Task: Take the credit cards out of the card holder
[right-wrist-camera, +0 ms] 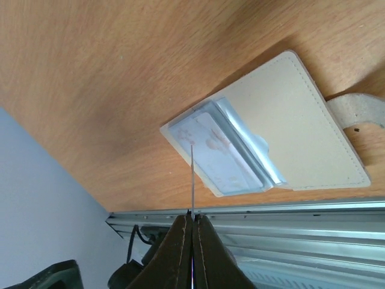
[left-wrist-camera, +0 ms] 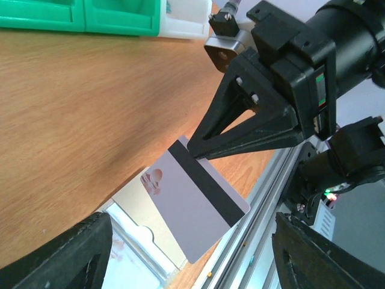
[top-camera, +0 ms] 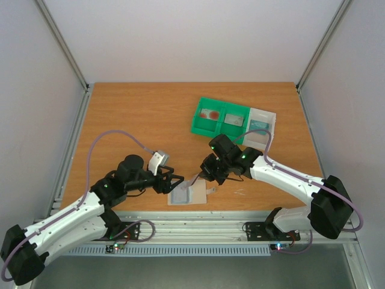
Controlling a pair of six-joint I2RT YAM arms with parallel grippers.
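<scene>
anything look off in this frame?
Nothing spilled or damaged. The card holder lies slightly askew near the table's near edge, with another card inside it. The grey card is off the table only because the right gripper pinches its edge.

Wooden surface (top-camera: 132,120) — card holder (top-camera: 195,195) lies flat near the front edge; green bin (top-camera: 201,130) and white tray (top-camera: 262,112) sit side by side, back right.

Both arms bend inward, grippers close together and facing each other.
The left gripper (top-camera: 170,182) has its jaws spread wide; the right gripper (right-wrist-camera: 192,220) angles down, fingers pinched on a grey card (left-wrist-camera: 198,205).
</scene>
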